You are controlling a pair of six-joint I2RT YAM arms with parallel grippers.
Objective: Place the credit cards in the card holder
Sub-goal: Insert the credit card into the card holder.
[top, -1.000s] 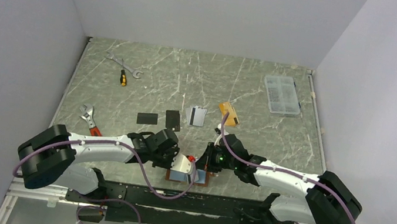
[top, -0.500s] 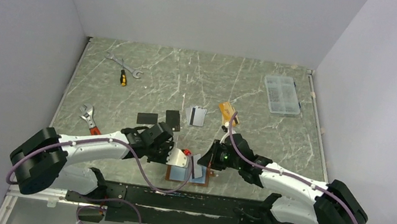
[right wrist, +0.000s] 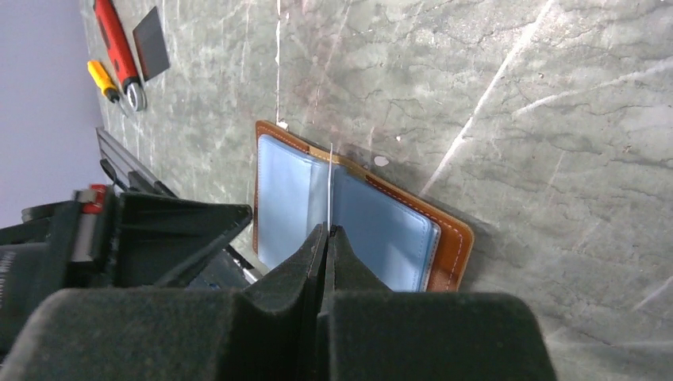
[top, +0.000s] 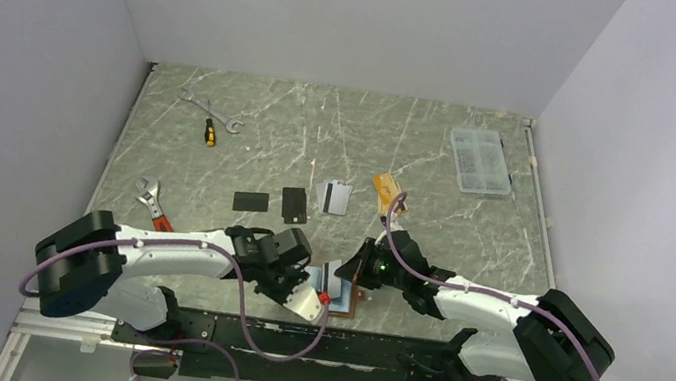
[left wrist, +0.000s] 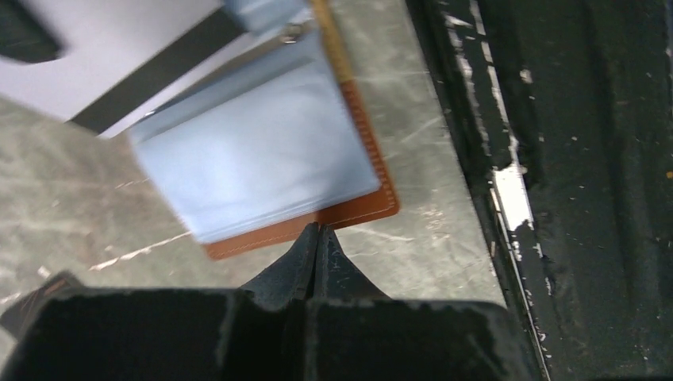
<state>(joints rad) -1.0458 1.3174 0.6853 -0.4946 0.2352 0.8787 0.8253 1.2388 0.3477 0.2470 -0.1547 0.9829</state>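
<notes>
Right gripper [right wrist: 327, 230] was clamped shut on a silver-grey card [right wrist: 328, 184], held on edge over the fold of the open wallet [right wrist: 381, 226]. Left gripper [left wrist: 317, 236] had its fingers pressed together and empty, tips at the wallet's brown border, close to the table's [right wrist: 516, 95] near edge.

Step in hand: slotting this card, probably. The next move likely calls for tilting it flatter, finding a pocket mouth and sliding it in.

Several loose cards [top: 294, 204] lay farther out, well apart from the wallet.
</notes>
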